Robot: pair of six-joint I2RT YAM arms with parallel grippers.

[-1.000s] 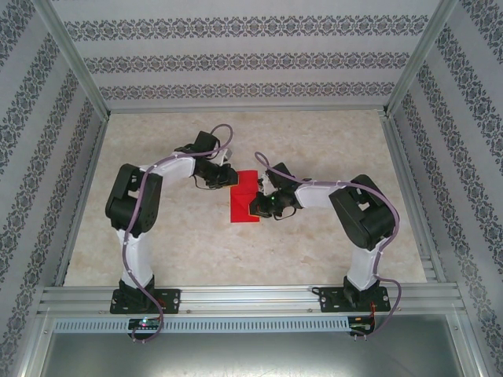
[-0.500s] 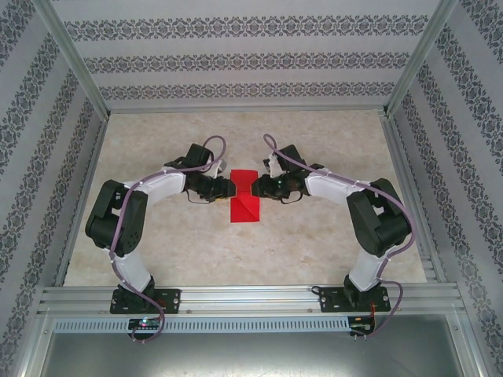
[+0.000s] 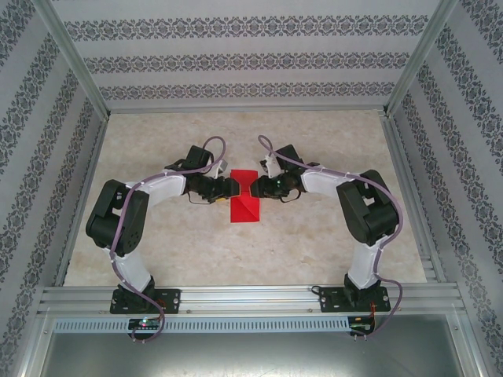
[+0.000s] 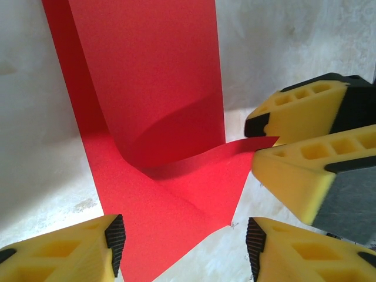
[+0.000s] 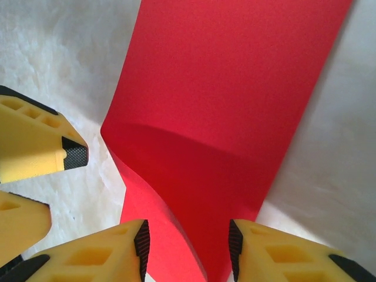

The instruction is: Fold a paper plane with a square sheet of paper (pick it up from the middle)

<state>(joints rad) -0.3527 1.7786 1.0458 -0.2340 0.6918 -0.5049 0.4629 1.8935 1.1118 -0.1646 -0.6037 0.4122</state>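
Note:
The square sheet of paper (image 3: 245, 200) is bright red and folded into a narrower strip on the table's middle. One flap curls up off the layer beneath (image 4: 158, 88) (image 5: 235, 88). My left gripper (image 3: 229, 188) stands at the strip's left edge, near its far end. Its jaws are open (image 4: 183, 238), with a pointed corner of the paper lying flat between them. Facing it from the right, my right gripper (image 3: 255, 187) is open (image 5: 188, 247) and straddles the raised flap without pinching it. The two grippers' fingertips nearly meet over the paper.
The marble-patterned tabletop (image 3: 330, 243) is fenced by aluminium rails, with patterned walls on three sides. Both arms bend inward from their bases at the near edge. Bare table lies on all sides of the paper.
Both grippers have opened and let go of the paper. The right gripper moved toward the far end, level with the left one. The paper has settled into a strip with a loose flap.

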